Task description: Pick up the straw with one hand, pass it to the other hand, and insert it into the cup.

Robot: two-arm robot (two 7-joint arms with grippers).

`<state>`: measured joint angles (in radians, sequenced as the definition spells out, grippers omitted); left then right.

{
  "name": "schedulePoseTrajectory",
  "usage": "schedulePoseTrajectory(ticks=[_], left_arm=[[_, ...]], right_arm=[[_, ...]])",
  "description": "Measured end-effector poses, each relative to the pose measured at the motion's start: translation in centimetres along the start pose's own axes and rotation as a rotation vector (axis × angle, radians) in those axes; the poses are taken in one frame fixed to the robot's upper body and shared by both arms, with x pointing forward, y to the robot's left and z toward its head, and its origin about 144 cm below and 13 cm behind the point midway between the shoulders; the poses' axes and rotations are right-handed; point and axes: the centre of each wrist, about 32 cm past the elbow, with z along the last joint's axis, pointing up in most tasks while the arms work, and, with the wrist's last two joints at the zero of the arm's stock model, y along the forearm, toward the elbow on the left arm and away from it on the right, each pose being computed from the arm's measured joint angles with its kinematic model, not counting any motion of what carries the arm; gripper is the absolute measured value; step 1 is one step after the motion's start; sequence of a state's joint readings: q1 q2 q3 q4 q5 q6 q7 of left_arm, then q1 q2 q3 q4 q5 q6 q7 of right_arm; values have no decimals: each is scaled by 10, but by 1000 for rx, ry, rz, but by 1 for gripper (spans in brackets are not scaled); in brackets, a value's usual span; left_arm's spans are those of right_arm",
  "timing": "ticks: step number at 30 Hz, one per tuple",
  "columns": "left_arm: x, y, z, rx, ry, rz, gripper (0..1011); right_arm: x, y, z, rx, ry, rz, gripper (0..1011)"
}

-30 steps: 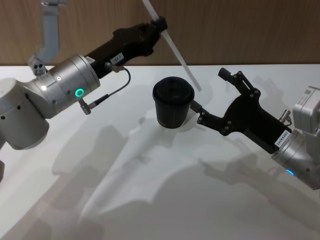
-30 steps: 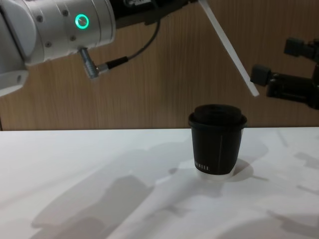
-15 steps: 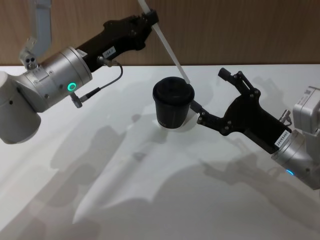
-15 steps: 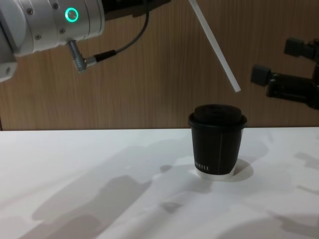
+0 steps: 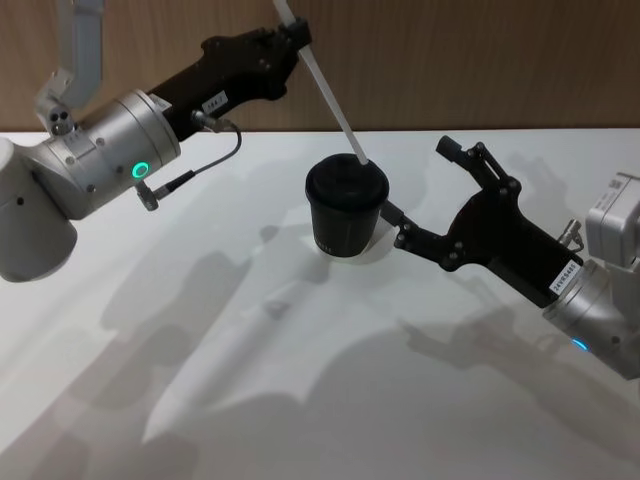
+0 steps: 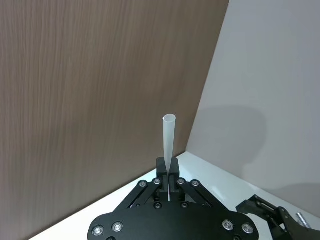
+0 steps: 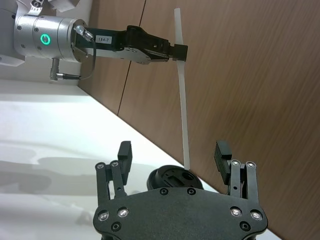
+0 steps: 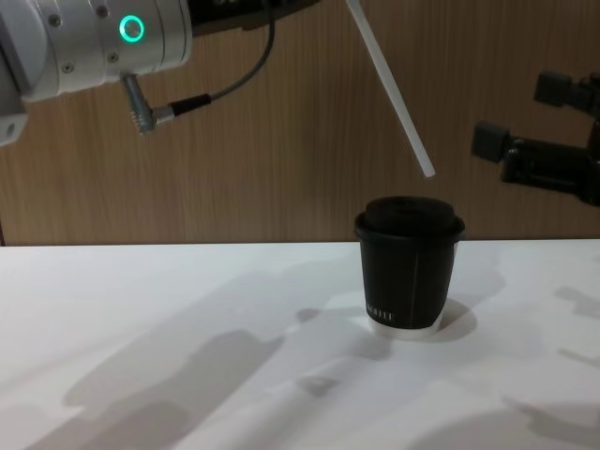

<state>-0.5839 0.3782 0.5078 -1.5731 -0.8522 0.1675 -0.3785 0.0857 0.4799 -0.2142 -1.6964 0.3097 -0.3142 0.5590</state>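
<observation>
Clamping the straw (image 5: 330, 95) near its top, the jaws of my left gripper (image 5: 298, 35) hold it tilted, its tip above the cup (image 5: 346, 205) on the desk (image 5: 300, 380). I judge it light, bendy and slippery. The right gripper (image 5: 420, 180) gapes beside the cup.

The white straw (image 5: 333, 102) slants down from the left gripper (image 5: 300, 36), which pinches it near its upper end; its lower tip hangs just above the lid (image 8: 410, 214), not touching. The black ribbed cup (image 5: 345, 215), domed lid on, stands upright on the white table (image 5: 300, 400) near its far edge
</observation>
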Motion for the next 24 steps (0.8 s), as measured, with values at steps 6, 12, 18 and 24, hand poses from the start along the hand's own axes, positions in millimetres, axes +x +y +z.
schedulePoseTrajectory(ticks=[6, 12, 18, 24], left_arm=[[1, -1, -1, 4, -22, 7, 18], [2, -3, -2, 9, -40, 12, 18], [3, -6, -4, 16, -54, 15, 18], [4, -8, -5, 23, -62, 18, 18]], right_arm=[[0, 0, 0, 0, 0, 0, 1001], [0, 0, 0, 0, 0, 0, 1001], [0, 0, 0, 0, 0, 0, 1001], [0, 0, 0, 0, 0, 0, 1001]])
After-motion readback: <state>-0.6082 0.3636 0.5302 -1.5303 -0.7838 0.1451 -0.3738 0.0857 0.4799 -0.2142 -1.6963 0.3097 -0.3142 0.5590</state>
